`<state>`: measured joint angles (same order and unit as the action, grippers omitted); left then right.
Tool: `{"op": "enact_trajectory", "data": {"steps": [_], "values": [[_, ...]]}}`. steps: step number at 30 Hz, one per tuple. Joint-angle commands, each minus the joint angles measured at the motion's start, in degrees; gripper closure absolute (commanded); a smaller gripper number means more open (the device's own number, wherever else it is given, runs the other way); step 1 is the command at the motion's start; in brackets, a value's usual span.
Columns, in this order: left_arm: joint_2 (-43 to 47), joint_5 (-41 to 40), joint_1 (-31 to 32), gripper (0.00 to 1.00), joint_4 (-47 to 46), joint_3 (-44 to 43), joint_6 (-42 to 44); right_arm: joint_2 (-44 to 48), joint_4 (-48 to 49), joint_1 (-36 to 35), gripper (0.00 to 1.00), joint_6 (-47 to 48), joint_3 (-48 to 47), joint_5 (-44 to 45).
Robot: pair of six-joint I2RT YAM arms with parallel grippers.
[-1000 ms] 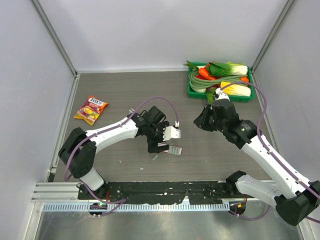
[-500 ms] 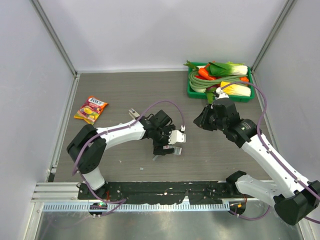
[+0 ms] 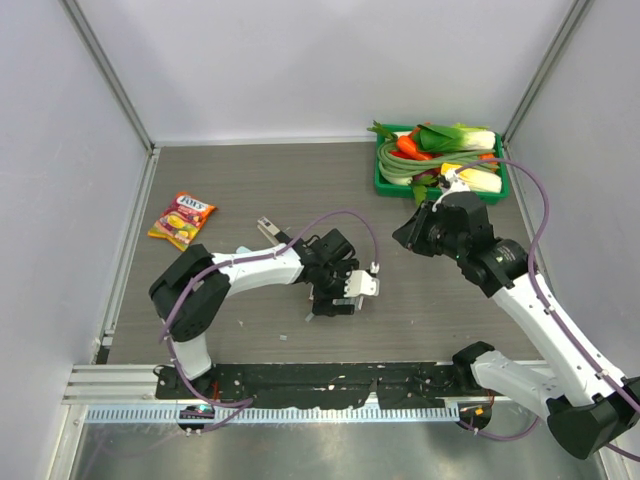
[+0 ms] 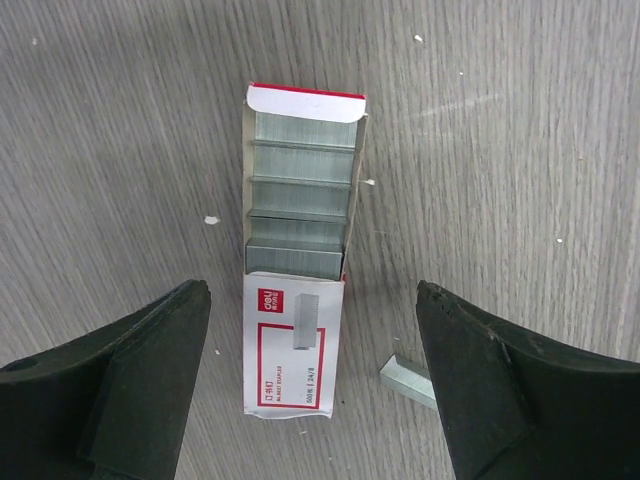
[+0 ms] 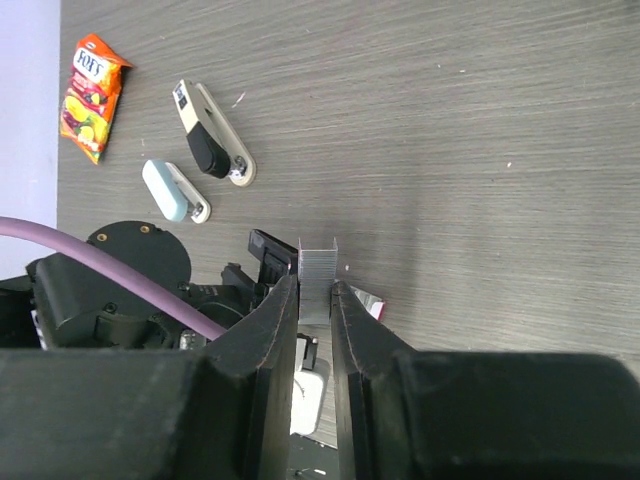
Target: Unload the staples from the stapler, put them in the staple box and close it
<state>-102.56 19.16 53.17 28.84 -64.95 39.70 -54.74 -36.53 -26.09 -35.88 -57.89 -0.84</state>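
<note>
The right gripper (image 5: pixel 314 284) hangs above the worktop, right of its centre, clenched on a short strip of staples (image 5: pixel 317 255). The silvery block pokes out past the fingertips, and its lower part is buried between them. From overhead the strip cannot be made out at all; the dark wrist covers it.

Two staplers lie left of the centre, about halfway between the far and near edges. They are just beside each other: a white one with a dark part, and a smaller pale blue one (image 5: pixel 175 190). From overhead the blue one is half lost next to the left arm.

The left gripper (image 4: pixel 312 292) sits low, towards the middle of the near edge, its fingers spread wide and grasping nothing. Between them lies a red-and-white staple box (image 4: pixel 290 350), open at one end, with rows of grey staples showing inside. The print on its sleeve is too small to read. A loose strip (image 4: pixel 408 381) lies flat just beside the box, one end hidden behind a finger. From above, the box is almost wholly hidden under the gripper.

A candy bag (image 3: pixel 181 218) lies near the left edge. A green tray (image 3: pixel 392 192) of vegetables sits in the far right corner, and the right arm's cable crosses part of it.
</note>
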Motion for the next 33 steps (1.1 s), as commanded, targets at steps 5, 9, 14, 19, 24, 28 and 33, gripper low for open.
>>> {"op": "enact_trajectory", "data": {"steps": [5,9,14,19,24,28,33], "values": [[-0.4,-1.8,0.2,0.14,-2.9,-2.3,0.8,0.6,0.9,1.0,0.99,1.5,-3.0,-3.3],[-1.1,-2.5,0.2,0.14,-4.5,-1.8,1.1,0.9,0.9,1.2,0.99,1.8,-3.2,-4.2],[-1.4,-2.8,0.2,0.15,-4.4,-1.7,2.2,0.8,0.9,1.4,0.99,2.0,-3.3,-4.5],[-1.3,-1.8,0.2,0.18,-4.1,-1.0,1.9,0.3,1.0,1.7,0.99,2.1,-3.5,-5.0],[-1.5,-2.5,0.2,0.26,-5.4,-0.1,0.9,0.2,1.2,1.7,0.99,2.0,-3.0,-5.1],[-1.5,-3.3,0.3,0.31,-5.5,0.1,-0.2,0.2,1.3,1.8,0.99,2.3,-2.8,-5.4],[-1.1,-5.2,0.3,0.31,-5.9,1.5,-2.4,-0.1,1.4,1.8,0.99,2.4,-2.7,-5.5]]}}
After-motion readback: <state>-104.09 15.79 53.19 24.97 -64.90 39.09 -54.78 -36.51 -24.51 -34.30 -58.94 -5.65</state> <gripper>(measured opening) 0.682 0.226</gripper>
